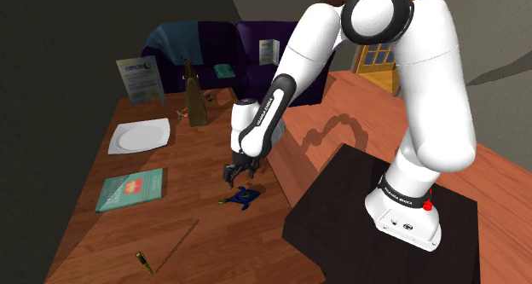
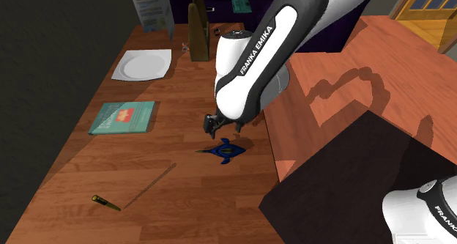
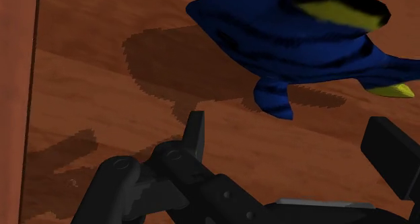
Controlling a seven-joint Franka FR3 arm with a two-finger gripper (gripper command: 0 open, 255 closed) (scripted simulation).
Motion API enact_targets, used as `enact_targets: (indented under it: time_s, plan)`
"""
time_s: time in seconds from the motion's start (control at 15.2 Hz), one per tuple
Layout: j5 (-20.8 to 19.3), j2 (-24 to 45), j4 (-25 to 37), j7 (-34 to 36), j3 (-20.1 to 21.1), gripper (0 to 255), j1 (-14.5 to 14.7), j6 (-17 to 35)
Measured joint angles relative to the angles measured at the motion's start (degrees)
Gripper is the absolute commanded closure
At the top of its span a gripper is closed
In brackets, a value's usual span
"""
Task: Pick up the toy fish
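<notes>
None of the lift was done — the all-black gripper, jaws spread, hung just above the blue-and-yellow toy fish; closing remained.

**Camera setup: three views around the toy fish**

Shoulder view: high, beside and a little behind the stand. It looks down across the table at mid range, toy fish near centre. Second exterior view: looks from nearly the same side but closer and steeper, stand at lower right of the toy fish. Both views share the toy fish, the white plate and book beyond it, and the stand. Wrist view: very close above the table, toy fish just ahead of the gripper.
</notes>
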Motion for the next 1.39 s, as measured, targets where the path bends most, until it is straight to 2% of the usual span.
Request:
enact_targets:
  time_s: [0.59,0.66,1.39]
  plan:
    - [-0.53,8.68,4.57,0.29,-1.14,0,1.33,4.43]
    - [-0.54,8.92,4.61,0.26,-1.16,255,1.33,4.63]
    - [-0.53,8.78,4.51,0.25,-1.14,255,1.30,4.62]
